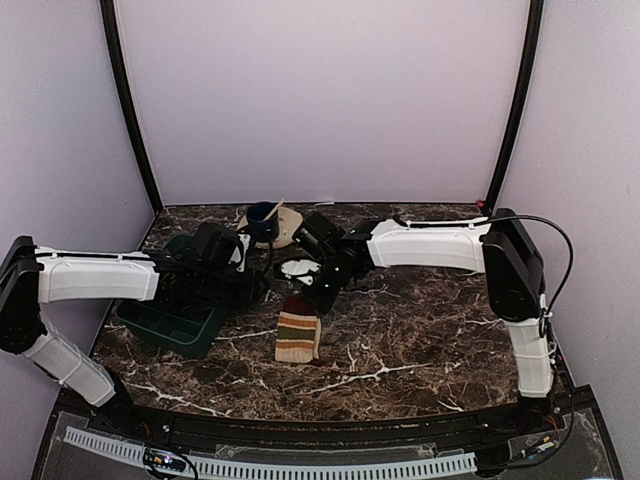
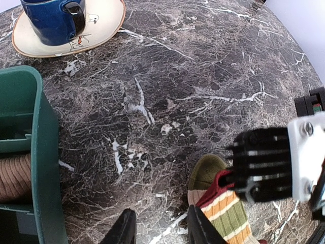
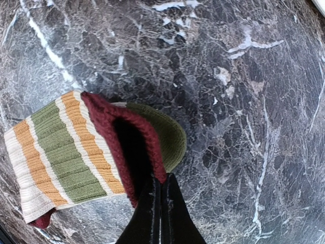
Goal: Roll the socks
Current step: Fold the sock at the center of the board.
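No text, label, brand or number is showing legibly in any view. The plate (image 2: 107, 28), upper left of the left wrist view, is carrying a blue mug and a small painted figure.

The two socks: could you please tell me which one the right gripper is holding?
The striped sock, lying on the marble table; the right gripper is shut on its red cuff. The plain tan sock lies in the green tray.
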Robot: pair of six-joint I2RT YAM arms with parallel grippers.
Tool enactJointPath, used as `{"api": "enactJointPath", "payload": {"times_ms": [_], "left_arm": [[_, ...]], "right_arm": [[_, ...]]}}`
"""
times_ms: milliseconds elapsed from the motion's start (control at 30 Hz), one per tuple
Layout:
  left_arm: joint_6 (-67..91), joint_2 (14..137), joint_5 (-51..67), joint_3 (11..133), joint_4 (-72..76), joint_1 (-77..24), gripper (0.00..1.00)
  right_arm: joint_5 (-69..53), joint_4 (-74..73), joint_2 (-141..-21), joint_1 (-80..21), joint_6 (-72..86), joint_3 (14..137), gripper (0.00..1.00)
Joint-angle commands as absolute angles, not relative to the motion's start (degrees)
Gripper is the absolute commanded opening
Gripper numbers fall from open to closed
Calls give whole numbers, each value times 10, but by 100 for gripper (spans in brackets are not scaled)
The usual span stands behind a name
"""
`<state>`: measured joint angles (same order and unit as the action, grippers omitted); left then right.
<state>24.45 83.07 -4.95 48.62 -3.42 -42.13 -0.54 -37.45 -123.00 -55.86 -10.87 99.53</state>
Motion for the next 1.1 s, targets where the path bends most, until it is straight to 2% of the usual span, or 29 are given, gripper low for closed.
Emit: {"api": "enactJointPath", "payload": {"times_ms": [0, 400, 1067], "left_arm": [[254, 809, -49, 471, -17, -425, 37], [242, 804, -18, 450, 33, -434, 36], [177, 862, 87, 433, 118, -483, 33]], "right_arm": [[3, -349, -1246, -545, -106, 1011, 0], [0, -350, -1275, -527, -96, 1033, 0], [1, -337, -1223, -515, -41, 980, 0]]}}
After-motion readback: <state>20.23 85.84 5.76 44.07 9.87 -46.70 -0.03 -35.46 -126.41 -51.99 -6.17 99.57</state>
